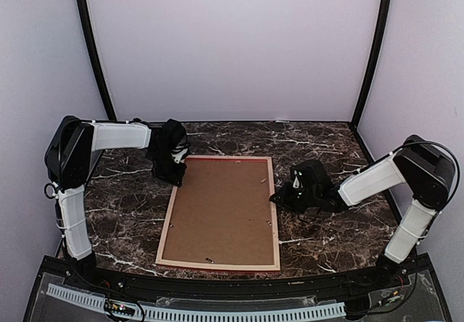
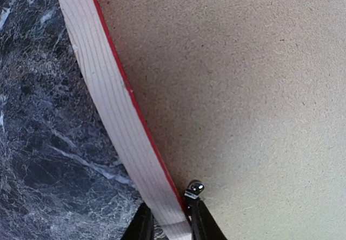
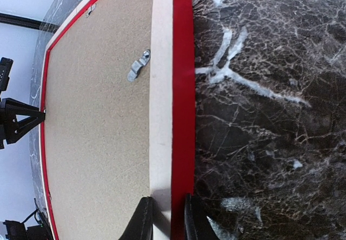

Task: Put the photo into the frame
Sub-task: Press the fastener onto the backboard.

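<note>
Thin-railed red picture frame (image 1: 217, 265) lies back-up, long axis near-to-far. Left gripper (image 2: 168, 225) clamps its far-left corner rail, right gripper (image 3: 165, 221) its right rail mid-length. Photo not visible.

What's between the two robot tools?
A thin-railed red picture frame, lying back up with its brown hardboard backing panel, spans the stretch from left tool to right tool. The top view shows it.
</note>
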Robot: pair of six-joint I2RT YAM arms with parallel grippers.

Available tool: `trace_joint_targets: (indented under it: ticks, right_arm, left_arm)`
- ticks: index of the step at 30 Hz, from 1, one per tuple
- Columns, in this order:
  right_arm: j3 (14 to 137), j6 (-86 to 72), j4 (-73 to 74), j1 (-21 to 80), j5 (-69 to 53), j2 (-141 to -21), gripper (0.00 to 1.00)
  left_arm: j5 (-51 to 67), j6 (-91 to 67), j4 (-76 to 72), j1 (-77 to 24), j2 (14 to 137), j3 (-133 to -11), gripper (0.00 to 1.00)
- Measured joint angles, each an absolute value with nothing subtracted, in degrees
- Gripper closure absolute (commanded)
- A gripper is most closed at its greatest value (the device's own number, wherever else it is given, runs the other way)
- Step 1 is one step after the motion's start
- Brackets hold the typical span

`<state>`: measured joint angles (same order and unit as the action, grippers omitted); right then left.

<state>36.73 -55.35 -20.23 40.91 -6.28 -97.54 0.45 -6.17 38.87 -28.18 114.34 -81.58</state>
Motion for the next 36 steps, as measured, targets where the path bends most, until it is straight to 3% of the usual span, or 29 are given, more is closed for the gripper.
trace_joint_targets:
  ticks: [9,14,19,27,36]
  right_arm:
    - [36.73,-55.40,-20.80,40.88,-6.39,-97.82,0.97]
    - [36.73,-55.37,-20.86,40.88,-6.42,-97.89,0.97]
    - [36.75,-55.40,-21.61,40.88,-6.42,-98.26,0.97]
    - [36.75,-55.40,-21.76,40.88,-6.42,-98.30,0.97]
    - [38.98,-54.19,-17.56,40.88,-6.44,-98.19,0.97]
  left_arm:
    - [0.19,-7.73,38.61,-28.18,114.32,-81.58,0.90]
    - [0.93,-8.69,38.57,-27.94,114.30,-81.58,0.64]
    - [2.98,-9.21,37.76,-27.73,114.30,-81.58,0.52]
    - [4.14,-9.67,37.52,-27.53,114.30,-81.58,0.50]
    - [3.95,-9.76,36.25,-27.49,113.34,-80.05,0.56]
